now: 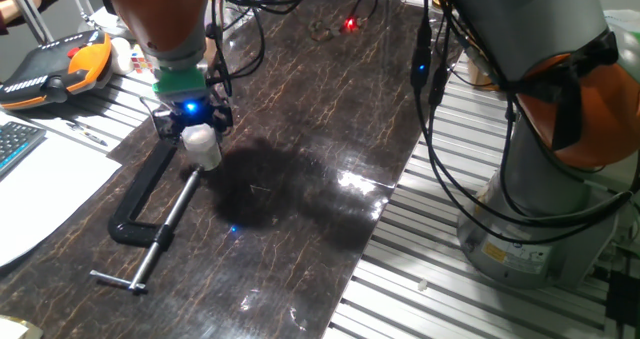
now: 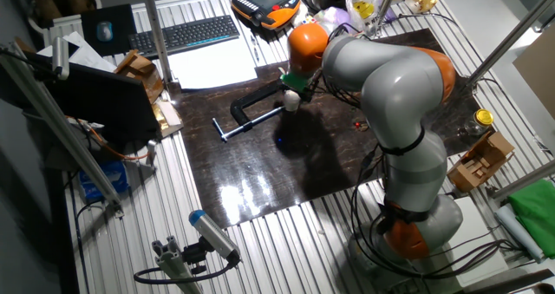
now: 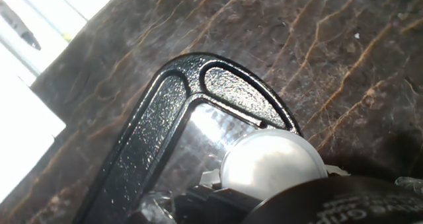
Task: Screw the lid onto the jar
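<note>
Gripper (image 1: 194,122) pinches the whitish lid (image 1: 200,136) atop the jar (image 1: 207,156), inside the C-clamp (image 1: 150,194).
The jar seems clamped inside the frame; a clean screw-on likely needs the lid level, pressed lightly and turned squarely about the jar's axis.

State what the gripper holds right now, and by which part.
The gripper appears shut on the lid, gripped at its sides, over the jar inside the black C-clamp. The exact contact points are hidden.
</note>
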`<state>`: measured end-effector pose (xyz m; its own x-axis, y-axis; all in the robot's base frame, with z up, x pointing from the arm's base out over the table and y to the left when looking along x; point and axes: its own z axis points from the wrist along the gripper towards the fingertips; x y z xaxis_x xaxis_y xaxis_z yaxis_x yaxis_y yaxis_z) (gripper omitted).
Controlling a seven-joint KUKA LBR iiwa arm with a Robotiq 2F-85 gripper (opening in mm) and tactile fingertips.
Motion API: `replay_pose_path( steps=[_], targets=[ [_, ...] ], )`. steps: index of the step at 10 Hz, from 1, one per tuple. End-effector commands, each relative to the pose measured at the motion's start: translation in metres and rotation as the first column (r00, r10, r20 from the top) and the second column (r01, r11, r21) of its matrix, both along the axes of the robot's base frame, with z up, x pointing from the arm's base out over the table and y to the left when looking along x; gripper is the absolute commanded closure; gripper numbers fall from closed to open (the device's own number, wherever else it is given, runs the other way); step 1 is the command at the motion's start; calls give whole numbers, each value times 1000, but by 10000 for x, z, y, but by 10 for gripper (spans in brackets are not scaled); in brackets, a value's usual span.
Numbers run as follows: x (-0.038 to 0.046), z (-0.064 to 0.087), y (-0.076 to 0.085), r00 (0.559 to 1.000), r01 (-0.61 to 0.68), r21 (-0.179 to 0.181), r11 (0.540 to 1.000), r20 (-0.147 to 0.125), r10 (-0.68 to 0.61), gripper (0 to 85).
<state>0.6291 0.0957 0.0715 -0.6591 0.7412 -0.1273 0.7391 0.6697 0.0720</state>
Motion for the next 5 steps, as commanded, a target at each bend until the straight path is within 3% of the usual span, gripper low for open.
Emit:
replay_pose_path(
  steps=[1, 5],
  targets=[
    [0, -13, 1, 1000, 14, 8, 1000, 0, -14, 143],
    [0, 4, -2, 985, 173, 7, 985, 1, -173, 133]
  ],
)
